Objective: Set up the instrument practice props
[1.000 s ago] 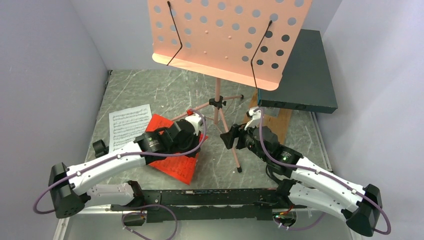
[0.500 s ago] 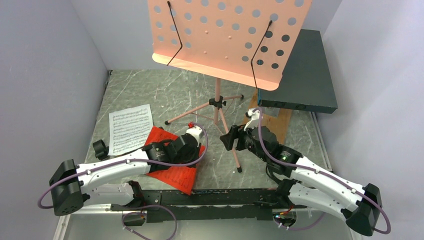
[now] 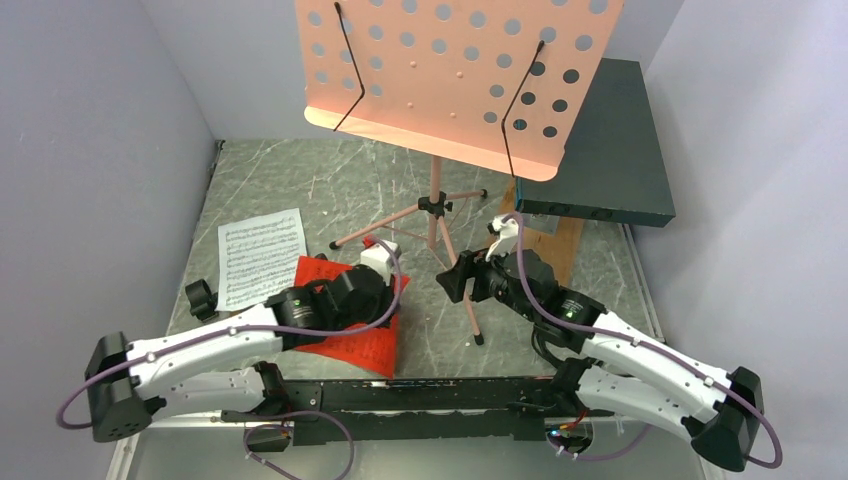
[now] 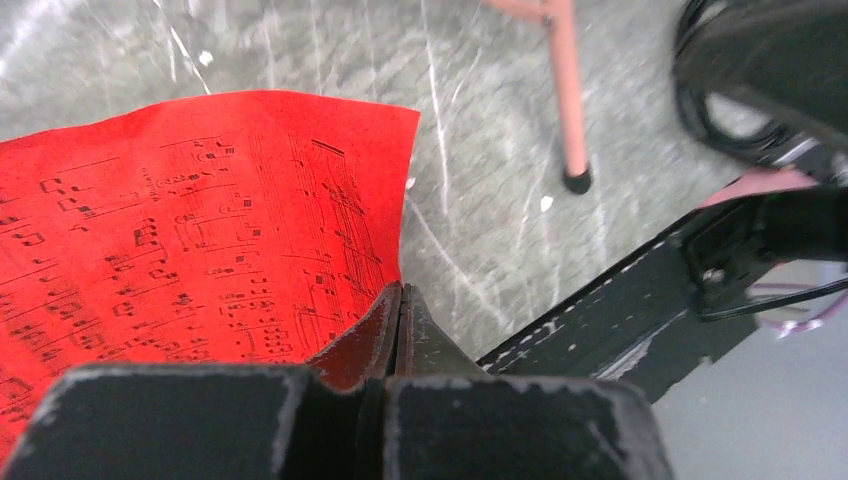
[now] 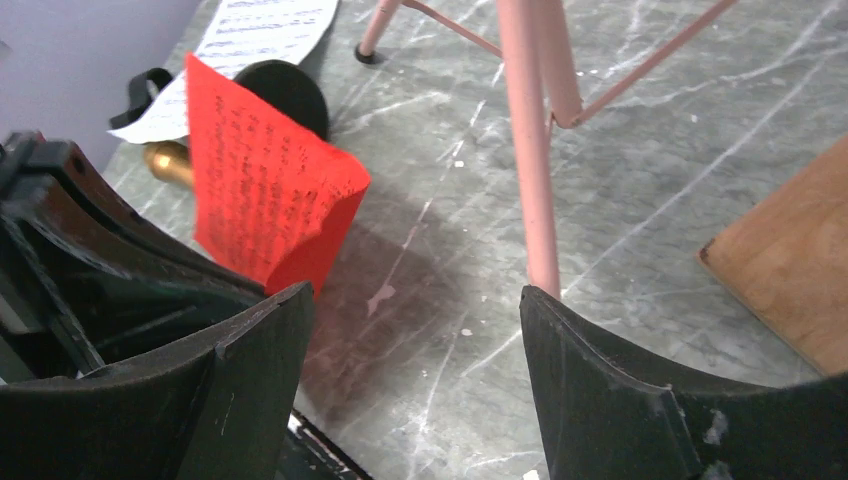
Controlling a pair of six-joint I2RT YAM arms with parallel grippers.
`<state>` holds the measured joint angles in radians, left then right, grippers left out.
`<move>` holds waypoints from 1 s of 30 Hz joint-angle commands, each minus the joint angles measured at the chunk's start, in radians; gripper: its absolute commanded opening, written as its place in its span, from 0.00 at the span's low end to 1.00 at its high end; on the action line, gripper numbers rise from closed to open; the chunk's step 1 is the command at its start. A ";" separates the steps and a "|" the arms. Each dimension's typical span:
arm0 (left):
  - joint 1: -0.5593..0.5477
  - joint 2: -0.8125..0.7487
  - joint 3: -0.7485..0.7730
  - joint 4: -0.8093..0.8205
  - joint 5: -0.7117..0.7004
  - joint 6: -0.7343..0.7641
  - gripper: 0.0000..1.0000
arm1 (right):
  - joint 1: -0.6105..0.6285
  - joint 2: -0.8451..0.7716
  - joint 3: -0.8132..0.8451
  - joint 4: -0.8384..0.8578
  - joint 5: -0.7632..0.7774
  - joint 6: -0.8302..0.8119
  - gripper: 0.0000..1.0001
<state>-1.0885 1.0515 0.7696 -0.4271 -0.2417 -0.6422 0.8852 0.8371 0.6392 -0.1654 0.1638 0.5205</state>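
One red paper music sheet (image 4: 200,230) is hanging over the grey marbled table (image 3: 300,180) near its front edge, pinched in the left gripper (image 4: 400,300), fingers clamped shut. The right gripper (image 5: 415,330) is standing wide, empty. Risk: thin paper slipping or creasing against the pink perforated music stand (image 3: 450,70).

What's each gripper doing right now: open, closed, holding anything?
Left gripper: closed on the edge of the red music sheet.
Right gripper: open, holding nothing, beside a leg of the pink music stand.
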 commanded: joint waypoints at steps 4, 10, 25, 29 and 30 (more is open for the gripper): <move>-0.002 -0.147 0.208 -0.006 -0.234 -0.209 0.00 | 0.012 -0.040 0.040 0.119 -0.169 -0.093 0.79; -0.002 -0.062 0.460 -0.110 -0.306 -0.168 0.00 | 0.158 -0.013 0.070 0.160 -0.128 -0.224 0.79; -0.002 0.056 0.582 -0.100 -0.191 0.163 0.00 | 0.222 -0.010 0.291 -0.179 0.164 -0.099 0.83; -0.002 0.093 0.576 -0.087 -0.171 0.198 0.00 | 0.222 -0.055 0.291 -0.179 0.135 -0.017 0.82; -0.003 0.101 0.572 -0.065 -0.115 0.232 0.00 | 0.222 -0.062 0.302 -0.184 0.150 0.011 0.82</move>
<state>-1.0882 1.1263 1.3132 -0.5301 -0.4561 -0.5385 1.1049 0.8127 0.9058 -0.2764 0.2615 0.4110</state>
